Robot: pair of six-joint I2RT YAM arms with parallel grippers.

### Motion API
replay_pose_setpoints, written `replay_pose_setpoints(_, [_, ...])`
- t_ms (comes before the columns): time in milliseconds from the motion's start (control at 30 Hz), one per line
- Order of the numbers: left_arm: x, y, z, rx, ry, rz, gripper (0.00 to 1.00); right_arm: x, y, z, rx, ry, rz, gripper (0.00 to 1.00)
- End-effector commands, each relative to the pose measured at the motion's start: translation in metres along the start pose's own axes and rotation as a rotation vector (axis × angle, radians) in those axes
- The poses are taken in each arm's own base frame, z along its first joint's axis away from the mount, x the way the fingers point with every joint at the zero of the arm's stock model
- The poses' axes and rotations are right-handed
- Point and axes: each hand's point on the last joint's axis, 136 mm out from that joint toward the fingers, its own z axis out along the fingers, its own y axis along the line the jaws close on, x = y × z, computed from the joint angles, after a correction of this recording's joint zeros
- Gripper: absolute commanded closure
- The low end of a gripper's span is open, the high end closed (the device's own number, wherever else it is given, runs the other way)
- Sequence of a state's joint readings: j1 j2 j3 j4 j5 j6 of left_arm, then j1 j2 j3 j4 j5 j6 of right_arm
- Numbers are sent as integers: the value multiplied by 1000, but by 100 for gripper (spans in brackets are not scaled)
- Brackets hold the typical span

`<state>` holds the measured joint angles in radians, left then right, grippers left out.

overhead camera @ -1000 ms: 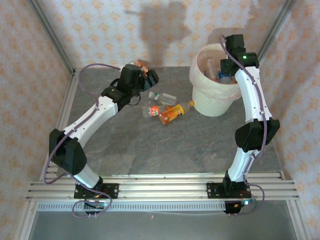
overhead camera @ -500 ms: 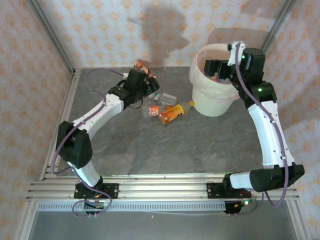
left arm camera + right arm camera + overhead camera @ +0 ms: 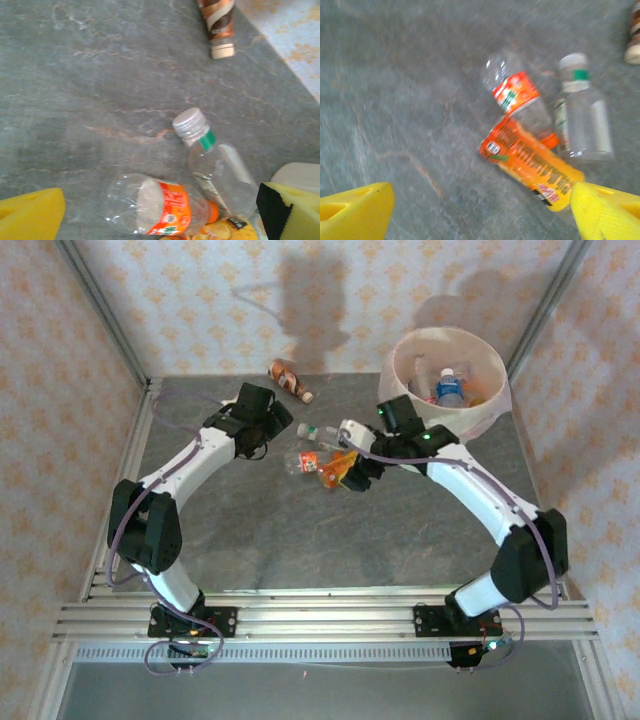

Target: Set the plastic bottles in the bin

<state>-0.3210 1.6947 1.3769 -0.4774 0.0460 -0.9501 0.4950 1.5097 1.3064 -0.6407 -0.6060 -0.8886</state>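
Three plastic bottles lie together mid-table: a clear one with an orange label (image 3: 305, 460), an orange one (image 3: 338, 468) and a clear one with a green band (image 3: 322, 431). A brown bottle (image 3: 288, 380) lies near the back wall. The cream bin (image 3: 478, 412) at the back right holds several bottles. My left gripper (image 3: 278, 428) hovers open just left of the cluster, pointing toward the orange-label bottle (image 3: 160, 205) and the green-band bottle (image 3: 215, 160). My right gripper (image 3: 352, 462) is open and empty, low over the orange bottle (image 3: 530, 167), which lies near its right pad (image 3: 610, 210).
Patterned walls and metal posts close in the grey table (image 3: 300, 540) on the left, back and right. The brown bottle (image 3: 217, 25) lies beyond the cluster near the wall. The arms' rail (image 3: 320, 615) runs along the near edge.
My right gripper opened over the bin, then swung down and left to the orange bottle. The bin has stayed in place. The left gripper drew back slightly left.
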Motion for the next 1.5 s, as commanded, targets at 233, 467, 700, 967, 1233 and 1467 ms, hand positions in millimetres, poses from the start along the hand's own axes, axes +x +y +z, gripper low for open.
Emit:
replay_pose_setpoints(233, [-10,9,-18,-21,-41,-30,0,74,-17,58,9,435,-399,15])
replay_pose_setpoints(467, [-11,10,-16,-33,-39,-25,0,85,-30,88,-19,503,-490,17])
replay_pose_setpoints(700, [-10,13,-15,-42,-35,-26,0,72,-41,102,39,458,-582,17])
replay_pose_setpoints(967, [-9,13,-9,-48,-20,-26,0,60,-53,116,62,423,-647,17])
replay_pose_setpoints(1233, [-5,22,-7,-69,-15,-21,0,93,-36,138,-37,477,-569,23])
replay_pose_setpoints(1467, [-2,22,-4,-67,-6,-24,0,104,-22,112,3,517,-424,44])
